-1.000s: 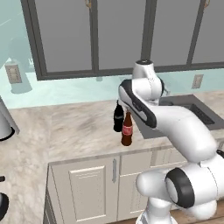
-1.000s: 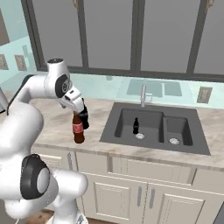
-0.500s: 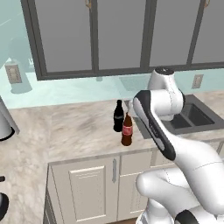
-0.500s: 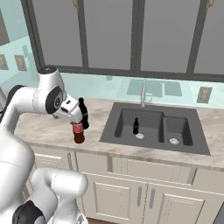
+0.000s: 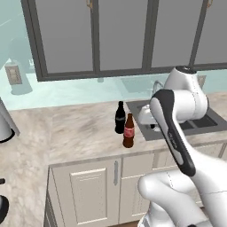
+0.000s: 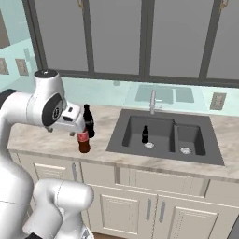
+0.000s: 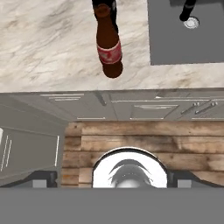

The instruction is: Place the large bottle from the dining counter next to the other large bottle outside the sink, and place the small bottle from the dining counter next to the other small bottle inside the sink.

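A brown glass bottle with a red label (image 5: 128, 132) stands upright on the beige marble counter (image 5: 75, 133), near its front edge and just left of the dark grey two-basin sink (image 6: 163, 140). Directly behind it, almost touching, stands a black bottle (image 5: 119, 118) of similar height, also upright; from the right base view the same pair appears with the black bottle (image 6: 88, 121) behind and slightly right of the brown bottle (image 6: 84, 142). Inside the sink's larger left basin a small black bottle (image 6: 144, 134) stands upright beside the round drain, well apart from the two on the counter. The slim metal faucet (image 6: 152, 100) rises at the back rim of the sink, below a row of grey upper cabinets (image 5: 111, 35). The white arm (image 5: 177, 128) arcs in front of the sink in the left base view, its hand partly covering the brown bottle in the right base view. The hand view looks down across the counter's front edge: the brown bottle (image 7: 107, 43) leans away at the top, with cream cabinet fronts (image 7: 131, 107) and a wooden floor (image 7: 140, 144) below it, and the small bottle's base (image 7: 188, 11) is visible in the basin at the top right. The gripper (image 7: 112, 178) holds nothing, its two dark tips (image 7: 43, 178) standing far apart at the bottom corners.
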You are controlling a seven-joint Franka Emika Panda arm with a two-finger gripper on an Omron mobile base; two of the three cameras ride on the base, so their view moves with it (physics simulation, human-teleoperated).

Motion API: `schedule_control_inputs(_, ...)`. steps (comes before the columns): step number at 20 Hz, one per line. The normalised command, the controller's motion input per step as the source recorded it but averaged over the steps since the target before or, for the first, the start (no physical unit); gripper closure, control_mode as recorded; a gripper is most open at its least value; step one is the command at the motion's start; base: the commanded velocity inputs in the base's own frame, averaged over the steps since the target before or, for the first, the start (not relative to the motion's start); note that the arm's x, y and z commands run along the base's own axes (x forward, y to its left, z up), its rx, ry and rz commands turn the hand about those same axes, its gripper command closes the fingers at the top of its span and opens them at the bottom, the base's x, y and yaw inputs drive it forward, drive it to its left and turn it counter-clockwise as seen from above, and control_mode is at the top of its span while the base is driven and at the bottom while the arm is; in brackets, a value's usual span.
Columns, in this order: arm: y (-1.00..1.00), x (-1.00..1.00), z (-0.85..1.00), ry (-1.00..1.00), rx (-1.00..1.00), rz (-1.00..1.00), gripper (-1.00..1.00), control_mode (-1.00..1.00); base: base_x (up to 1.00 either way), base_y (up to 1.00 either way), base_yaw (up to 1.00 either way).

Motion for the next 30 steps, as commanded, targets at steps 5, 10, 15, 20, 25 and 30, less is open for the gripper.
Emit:
schedule_control_inputs(5,0.01,-0.3,0.18,0.1,0.0,0.11,-1.0,-1.0,0.0,0.0,0.0)
schedule_control_inputs(10,0.0,0.0,0.0,0.0,0.0,0.0,-1.0,-1.0,0.0,0.0,0.0)
schedule_control_inputs(15,0.0,0.0,0.0,0.0,0.0,0.0,-1.0,1.0,0.0,0.0,0.0)
schedule_control_inputs(20,0.0,0.0,0.0,0.0,0.0,0.0,-1.0,1.0,-0.54,-0.16,-0.04)
schedule_control_inputs(25,0.0,0.0,0.0,0.0,0.0,0.0,-1.0,1.0,-0.74,-0.46,-0.15)
schedule_control_inputs(30,0.0,0.0,0.0,0.0,0.0,0.0,-1.0,1.0,0.0,-0.42,-0.37)
